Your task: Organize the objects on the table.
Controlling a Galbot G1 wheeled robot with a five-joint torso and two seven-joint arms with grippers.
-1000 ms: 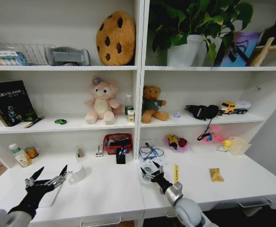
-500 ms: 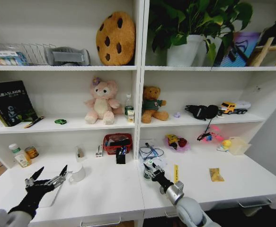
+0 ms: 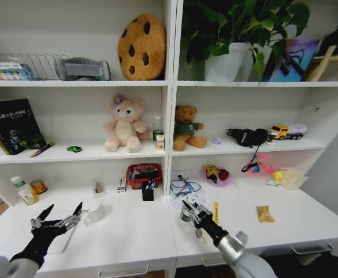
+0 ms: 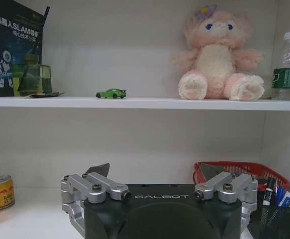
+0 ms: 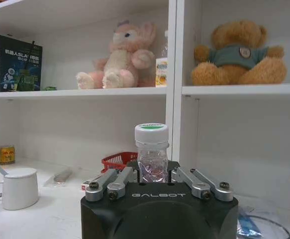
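My right gripper (image 3: 193, 209) is low over the white table (image 3: 128, 231), right of its middle, shut on a small clear bottle (image 5: 152, 149) with a white and green cap. The bottle stands upright between the fingers. At the table's left end, my left gripper (image 3: 57, 221) hangs open and holds nothing, above a thin silver laptop (image 3: 61, 238). The green toy car (image 3: 74, 149) (image 4: 111, 93) sits on the middle shelf on the left. Pens stand in a black mesh holder (image 3: 148, 191) (image 4: 279, 199) at the back of the table. Another pen (image 3: 41, 149) lies on the shelf by the books.
A white mug (image 3: 94, 212) stands right of my left gripper. A red basket (image 3: 144, 174), cables (image 3: 185, 186), a yellow strip (image 3: 215, 212) and a snack packet (image 3: 265, 214) lie on the table's back and right. Plush bears (image 3: 124, 124) sit on the shelf. Drawer handles (image 3: 311, 250) line the front edge.
My right arm has shifted a little to the right with the bottle in its gripper. The left arm has not moved.
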